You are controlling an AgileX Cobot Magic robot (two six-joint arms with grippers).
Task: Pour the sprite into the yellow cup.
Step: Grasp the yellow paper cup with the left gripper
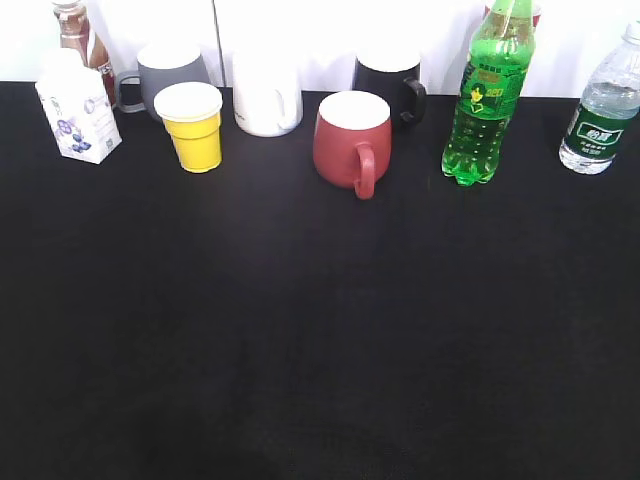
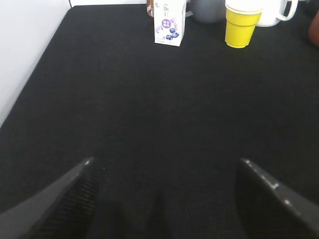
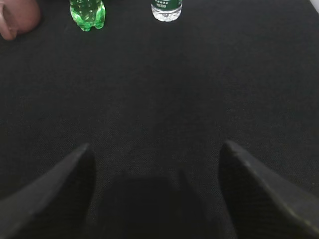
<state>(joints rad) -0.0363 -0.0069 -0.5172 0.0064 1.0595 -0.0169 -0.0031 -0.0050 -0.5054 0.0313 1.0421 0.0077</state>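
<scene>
I have two claws, and both hang high over the bare front of the black table (image 1: 320,360) with nothing between their fingers. My left claw (image 2: 167,172) is spread wide, its two dark fingers far apart at the lower corners of its wrist view. My right claw (image 3: 154,157) is spread just as wide. Neither claw shows in the exterior view.

I take the red mug (image 1: 352,140) as my landmark; it stands near the middle of the back row, handle facing the front. The sprite (image 1: 488,95) stands upright to the right of the red mug, apart from it, cap on. It is the one green bottle. Farther right from the mug, well past the sprite, stands one clear water bottle (image 1: 601,105) with a green label. My right wrist view catches only the bases of these two bottles at its top edge.

The yellow cup (image 1: 193,125) stands upright to the left of the red mug, with a clear gap between them; there is one such cup. Behind the red mug I count three more mugs: a white one (image 1: 267,95) back-left, a black one (image 1: 392,85) back-right, and a grey one (image 1: 168,75) far left, behind the yellow cup. That makes four mugs. Farthest left of the red mug stand one small white carton (image 1: 78,110) with blue print and, behind it, one brown bottle (image 1: 82,35).
</scene>
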